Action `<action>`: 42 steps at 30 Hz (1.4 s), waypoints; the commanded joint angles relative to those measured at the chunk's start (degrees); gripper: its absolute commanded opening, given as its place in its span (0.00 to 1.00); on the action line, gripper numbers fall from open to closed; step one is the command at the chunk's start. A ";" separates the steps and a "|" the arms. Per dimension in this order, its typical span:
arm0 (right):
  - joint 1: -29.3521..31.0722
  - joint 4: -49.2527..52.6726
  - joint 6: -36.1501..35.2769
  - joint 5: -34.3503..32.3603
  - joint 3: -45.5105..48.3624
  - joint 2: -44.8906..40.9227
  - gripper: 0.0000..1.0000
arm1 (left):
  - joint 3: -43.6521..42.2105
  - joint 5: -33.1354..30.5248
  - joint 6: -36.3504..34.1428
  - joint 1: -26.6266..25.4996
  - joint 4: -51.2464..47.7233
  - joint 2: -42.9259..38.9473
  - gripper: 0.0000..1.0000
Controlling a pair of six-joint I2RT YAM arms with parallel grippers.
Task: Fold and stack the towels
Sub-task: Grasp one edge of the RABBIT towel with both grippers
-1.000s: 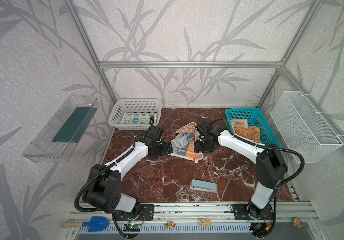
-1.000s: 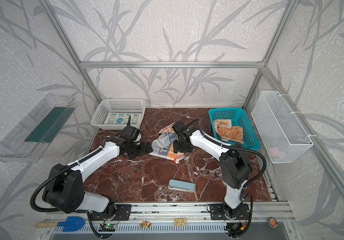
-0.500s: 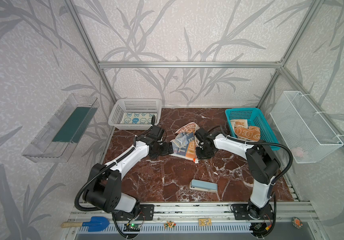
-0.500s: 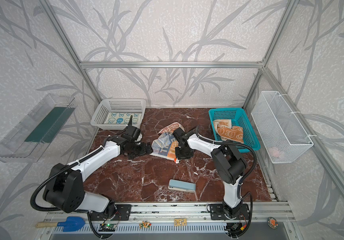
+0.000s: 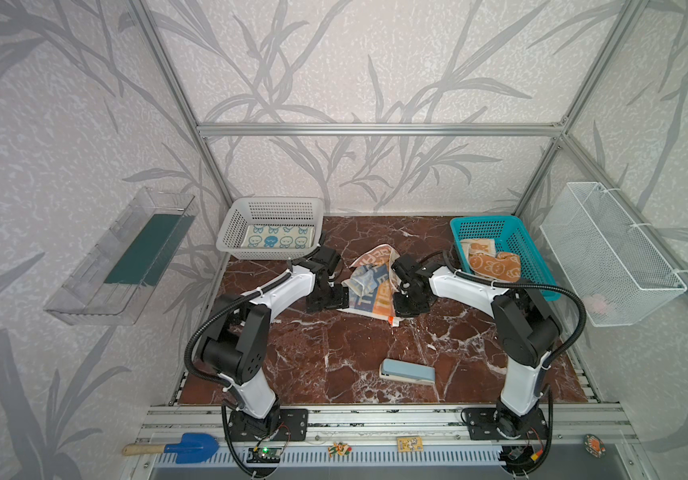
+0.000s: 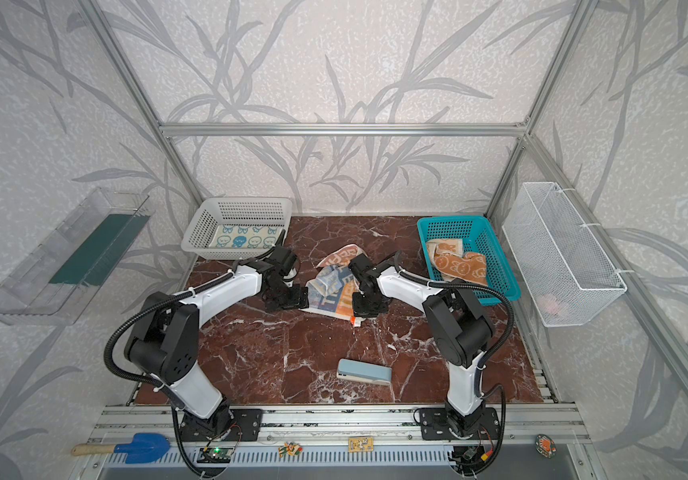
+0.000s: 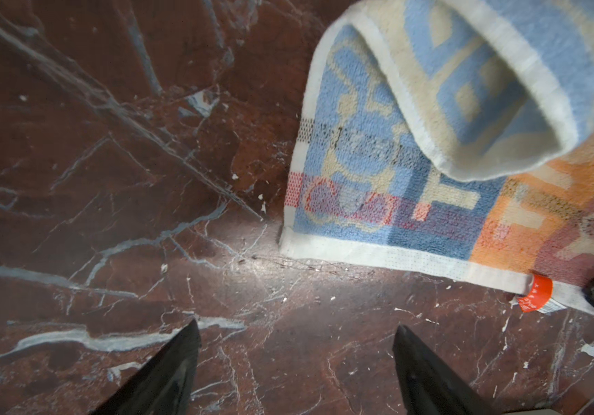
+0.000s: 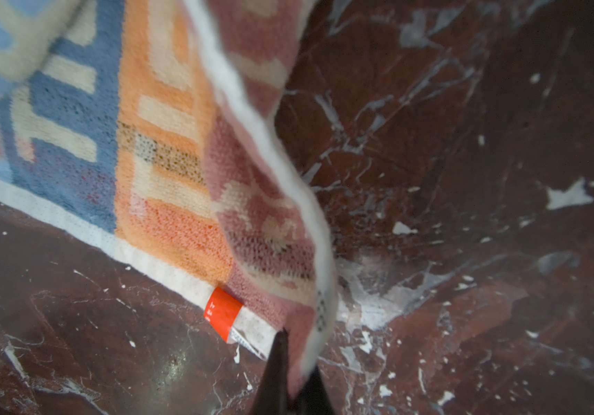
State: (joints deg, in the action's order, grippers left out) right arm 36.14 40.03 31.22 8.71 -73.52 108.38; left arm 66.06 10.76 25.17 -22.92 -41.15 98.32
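Marble table bears lettered towel, corner pinched between right fingers.

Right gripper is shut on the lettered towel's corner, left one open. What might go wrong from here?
The right gripper pinches only the hem of the lettered towel; it may slip when lifted. The left gripper stands open over bare marble tabletop, short of the corner; closing there likely grabs nothing.
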 commanded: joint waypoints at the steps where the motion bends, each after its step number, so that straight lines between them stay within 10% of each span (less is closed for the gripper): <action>1: -0.25 0.01 -0.81 0.52 1.01 -1.59 0.00 | 2.86 -0.97 -1.43 -0.83 -2.01 2.88 0.82; 42: -0.54 -0.76 -2.21 0.96 1.71 -4.18 0.00 | 8.67 -4.04 -2.68 -3.89 0.60 18.00 0.27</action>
State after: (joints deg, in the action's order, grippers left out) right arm 35.86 38.98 29.89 9.37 -72.36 106.67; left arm 74.96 5.61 22.92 -25.89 -43.38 111.77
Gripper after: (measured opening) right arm 0.058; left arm 0.276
